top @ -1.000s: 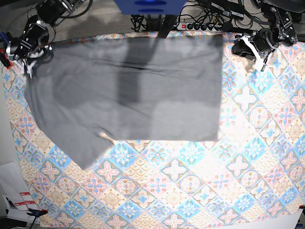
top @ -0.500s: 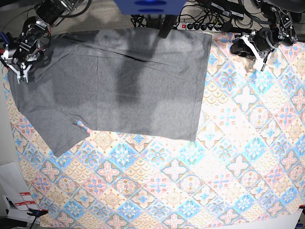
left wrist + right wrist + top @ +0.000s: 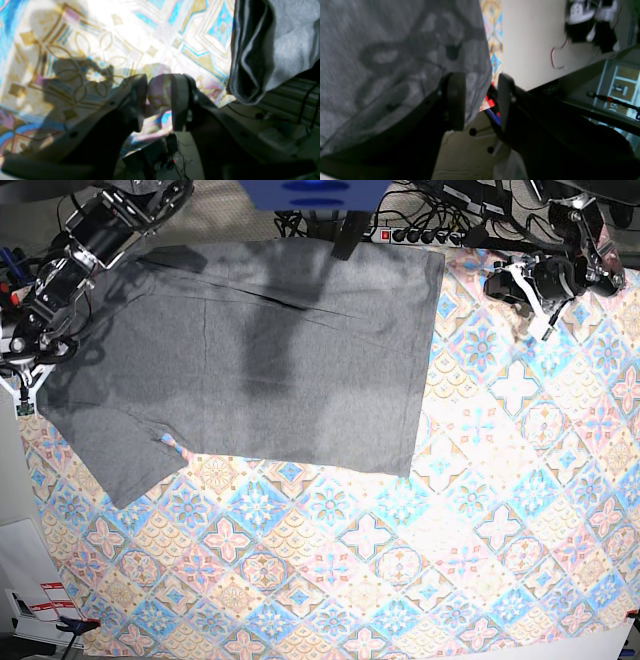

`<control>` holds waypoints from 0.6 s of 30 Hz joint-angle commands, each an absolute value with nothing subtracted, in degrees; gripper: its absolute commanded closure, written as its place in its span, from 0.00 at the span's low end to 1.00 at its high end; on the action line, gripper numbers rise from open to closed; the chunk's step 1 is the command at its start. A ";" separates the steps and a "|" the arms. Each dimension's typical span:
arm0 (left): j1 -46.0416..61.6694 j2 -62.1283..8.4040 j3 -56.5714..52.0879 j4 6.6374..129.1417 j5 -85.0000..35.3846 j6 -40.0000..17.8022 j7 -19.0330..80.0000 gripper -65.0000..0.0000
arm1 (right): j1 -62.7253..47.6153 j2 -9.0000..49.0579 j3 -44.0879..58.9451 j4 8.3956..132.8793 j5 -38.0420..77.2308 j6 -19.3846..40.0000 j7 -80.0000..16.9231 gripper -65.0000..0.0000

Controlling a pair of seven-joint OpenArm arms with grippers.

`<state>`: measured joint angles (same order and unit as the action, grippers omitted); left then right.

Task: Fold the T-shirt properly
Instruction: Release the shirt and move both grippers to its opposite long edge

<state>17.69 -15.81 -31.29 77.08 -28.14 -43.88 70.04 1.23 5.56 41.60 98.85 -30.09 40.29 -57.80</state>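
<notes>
So the left pincer (image 3: 158, 100) sits in the upper right of the base view, jaws parted with nothing between them, just patterned cloth (image 3: 400, 560) below. The right pincer (image 3: 480, 105) at the far left edge is parted too, and the grey T-shirt (image 3: 270, 350) edge lies below its empty fingers (image 3: 455, 100), not pinched. The shirt lies spread flat across the upper left of the surface.
</notes>
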 commanded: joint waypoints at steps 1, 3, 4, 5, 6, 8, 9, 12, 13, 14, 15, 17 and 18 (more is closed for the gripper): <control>15.69 -15.34 -30.90 75.74 -15.16 -40.00 70.46 0.68 | 2.33 6.46 41.10 99.30 -30.73 40.00 -57.71 0.68; 12.70 -15.25 -29.49 75.74 -15.16 -40.00 71.96 0.68 | 3.30 6.46 39.78 98.68 -30.81 40.00 -57.80 0.68; 10.95 -15.16 -28.09 75.82 -15.25 -40.00 72.75 0.68 | 3.47 6.46 39.16 98.24 -30.81 40.00 -57.98 0.68; 8.92 -14.73 -27.03 75.82 -15.25 -40.00 73.80 0.68 | 3.47 6.46 38.55 97.71 -30.81 40.00 -57.98 0.68; 7.34 -13.93 -26.51 75.82 -15.25 -40.00 74.59 0.68 | 3.47 6.46 38.20 97.27 -30.81 40.00 -57.98 0.68; 4.18 -12.70 -25.98 76.53 -15.16 -40.00 76.35 0.68 | 3.47 6.46 38.11 96.31 -30.81 40.00 -57.98 0.68; 2.59 -11.65 -25.98 77.41 -15.08 -40.00 76.97 0.68 | 3.47 6.46 38.29 95.78 -30.81 40.00 -57.98 0.68; -1.01 -9.19 -25.98 81.36 -15.08 -40.00 79.60 0.68 | 3.47 6.81 38.37 94.46 -30.81 40.00 -57.98 0.68; -2.42 -8.57 -25.89 81.98 -15.08 -40.00 80.00 0.68 | 3.47 6.81 38.37 94.02 -30.81 40.00 -57.98 0.68; -3.65 -7.87 -25.71 81.98 -14.99 -40.00 80.00 0.68 | 3.56 6.90 38.37 93.58 -30.90 40.00 -57.98 0.68; -4.97 -7.34 -25.01 81.98 -14.81 -40.00 80.00 0.67 | 3.65 6.90 38.37 93.32 -31.34 40.00 -57.89 0.68; -7.78 -6.81 -21.58 81.98 -13.32 -40.00 80.00 0.61 | 5.14 6.90 38.37 92.53 -34.07 40.00 -57.80 0.68; -9.01 -6.55 -20.00 81.98 -12.70 -40.00 80.00 0.57 | 5.93 6.81 38.37 92.18 -35.74 40.00 -57.71 0.68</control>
<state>-8.38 -6.33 -19.75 80.93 -12.43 -39.90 80.16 4.89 5.67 38.39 90.98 -35.92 40.45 -58.37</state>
